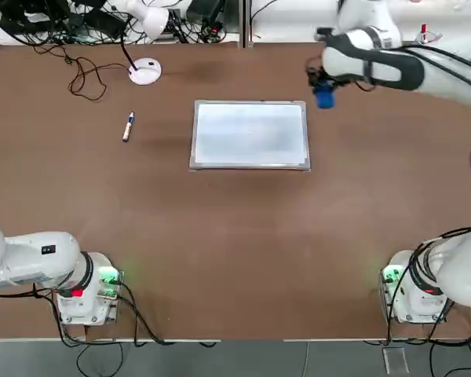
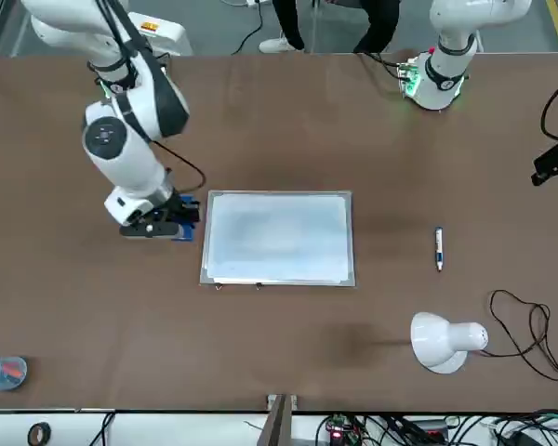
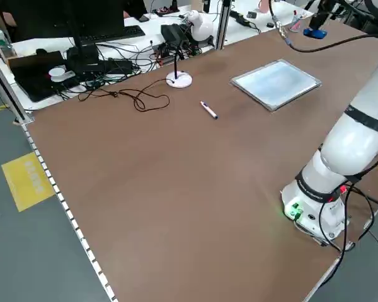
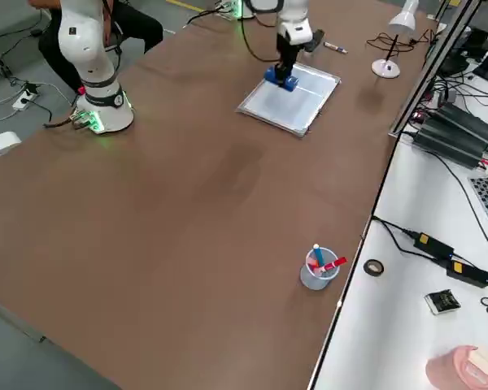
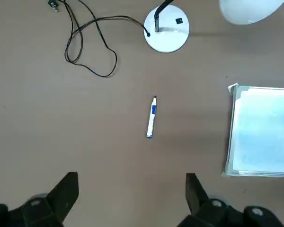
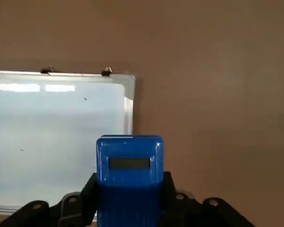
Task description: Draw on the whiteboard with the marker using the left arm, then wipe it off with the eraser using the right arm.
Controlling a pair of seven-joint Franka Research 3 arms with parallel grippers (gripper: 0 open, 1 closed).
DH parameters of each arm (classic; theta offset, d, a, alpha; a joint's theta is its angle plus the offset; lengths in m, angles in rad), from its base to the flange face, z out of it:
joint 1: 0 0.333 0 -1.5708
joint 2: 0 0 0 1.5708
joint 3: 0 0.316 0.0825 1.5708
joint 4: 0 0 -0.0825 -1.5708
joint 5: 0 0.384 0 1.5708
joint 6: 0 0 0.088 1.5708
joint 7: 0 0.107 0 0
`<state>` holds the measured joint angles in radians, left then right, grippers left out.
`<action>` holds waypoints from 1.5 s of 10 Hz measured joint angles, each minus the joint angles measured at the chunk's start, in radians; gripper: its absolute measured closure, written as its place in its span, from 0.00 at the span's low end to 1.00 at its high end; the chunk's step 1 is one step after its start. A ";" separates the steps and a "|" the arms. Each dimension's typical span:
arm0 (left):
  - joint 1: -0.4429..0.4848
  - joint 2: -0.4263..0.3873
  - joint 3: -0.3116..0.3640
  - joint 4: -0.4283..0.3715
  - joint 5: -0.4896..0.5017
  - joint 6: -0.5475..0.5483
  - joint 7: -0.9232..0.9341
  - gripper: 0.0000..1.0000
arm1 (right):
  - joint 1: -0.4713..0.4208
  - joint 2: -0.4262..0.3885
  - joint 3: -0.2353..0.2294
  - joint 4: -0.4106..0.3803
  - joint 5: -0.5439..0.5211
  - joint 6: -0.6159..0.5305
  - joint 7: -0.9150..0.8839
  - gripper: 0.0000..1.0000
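Observation:
The whiteboard (image 1: pixel 250 133) lies flat in the middle of the table, and its surface shows only a faint haze. Just off its far right corner, my right gripper (image 1: pixel 323 85) is shut on the blue eraser (image 1: pixel 323 96). The right wrist view shows the eraser (image 6: pixel 129 163) clamped between the fingers, with the whiteboard (image 6: pixel 57 137) beside it. The marker (image 1: pixel 128 126) lies loose on the table, left of the board. My left gripper (image 5: pixel 131 191) hangs open and empty high above the marker (image 5: pixel 151 118).
A white desk lamp (image 1: pixel 145 71) and its looped cable (image 1: pixel 85 77) sit at the far left behind the marker. A clear cup with red items (image 2: pixel 2 372) and a tape roll (image 2: pixel 39 433) are near the far right corner. The arm bases stand at the near corners.

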<state>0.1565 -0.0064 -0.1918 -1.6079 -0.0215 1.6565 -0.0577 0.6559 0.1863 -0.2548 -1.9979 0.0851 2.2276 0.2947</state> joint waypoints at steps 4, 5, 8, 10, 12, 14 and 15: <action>0.000 0.002 0.000 0.000 0.000 0.001 0.000 0.00 | -0.129 -0.045 -0.001 -0.201 -0.146 0.152 -0.189 0.44; 0.000 0.002 0.000 0.000 0.000 0.002 0.000 0.00 | -0.164 -0.047 -0.001 -0.235 -0.166 0.194 -0.240 0.44; 0.000 0.002 0.000 0.000 0.000 0.003 0.000 0.00 | -0.288 -0.047 -0.001 -0.310 -0.191 0.327 -0.357 0.44; 0.001 0.002 0.000 0.000 0.000 0.004 0.000 0.00 | -0.385 -0.043 -0.001 -0.349 -0.192 0.425 -0.389 0.44; 0.002 0.002 0.001 0.000 0.000 0.005 0.000 0.00 | -0.465 -0.024 0.000 -0.384 -0.193 0.518 -0.393 0.44; 0.003 0.002 0.002 0.000 0.000 0.006 0.000 0.00 | -0.530 0.014 0.001 -0.418 -0.191 0.615 -0.388 0.44; 0.003 0.002 0.003 0.000 0.000 0.006 0.000 0.00 | -0.552 0.035 0.002 -0.431 -0.190 0.655 -0.371 0.44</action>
<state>0.1595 -0.0043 -0.1884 -1.6074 -0.0215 1.6622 -0.0577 0.1036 0.2208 -0.2530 -2.4288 -0.1053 2.8822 -0.0759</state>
